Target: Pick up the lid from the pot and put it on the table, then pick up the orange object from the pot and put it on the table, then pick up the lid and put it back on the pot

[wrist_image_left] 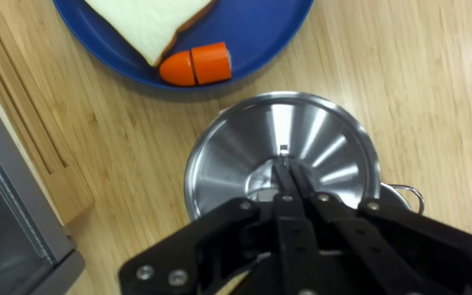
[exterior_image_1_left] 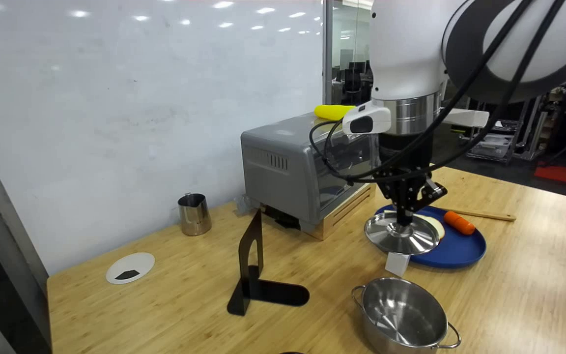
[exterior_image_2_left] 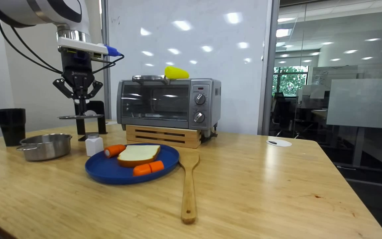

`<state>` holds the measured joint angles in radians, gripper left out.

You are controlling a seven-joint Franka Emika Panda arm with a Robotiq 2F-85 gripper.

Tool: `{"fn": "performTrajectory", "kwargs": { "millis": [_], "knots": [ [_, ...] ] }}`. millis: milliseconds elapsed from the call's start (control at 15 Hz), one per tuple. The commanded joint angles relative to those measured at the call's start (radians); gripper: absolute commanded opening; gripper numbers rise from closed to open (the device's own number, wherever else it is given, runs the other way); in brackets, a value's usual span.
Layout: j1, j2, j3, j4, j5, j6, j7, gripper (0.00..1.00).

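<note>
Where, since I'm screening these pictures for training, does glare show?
Wrist view: bright streaks fan across the lid; both exterior views: bright reflections dot the whiteboard; in an exterior view, pale glints mark the oven door too.

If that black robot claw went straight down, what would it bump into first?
Probably the small white angular container, struck by the round steel lid that the black gripper holds; depth is unclear.

Bread slice [exterior_image_2_left: 140, 153] on blue plate [exterior_image_2_left: 118, 174], wooden spatula [exterior_image_2_left: 188, 186] alongside, yellow item [exterior_image_2_left: 176, 72] atop toaster oven [exterior_image_2_left: 158, 103]
</note>
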<state>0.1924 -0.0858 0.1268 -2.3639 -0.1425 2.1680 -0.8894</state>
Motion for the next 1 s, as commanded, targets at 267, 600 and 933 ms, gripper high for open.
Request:
{"fn": "performTrajectory", "kwargs": {
  "millis": [267,600,933],
  "knots": [
    [0.033,0.05,0.058,-0.003,-0.018,0.001,-0.052,0.01],
    [0.053,0.074,0.091,-0.01,-0.042,0.017,-0.051,0.01],
    [0.061,0.094,0.109,-0.011,-0.058,0.021,-0.054,0.01]
  ]
}}
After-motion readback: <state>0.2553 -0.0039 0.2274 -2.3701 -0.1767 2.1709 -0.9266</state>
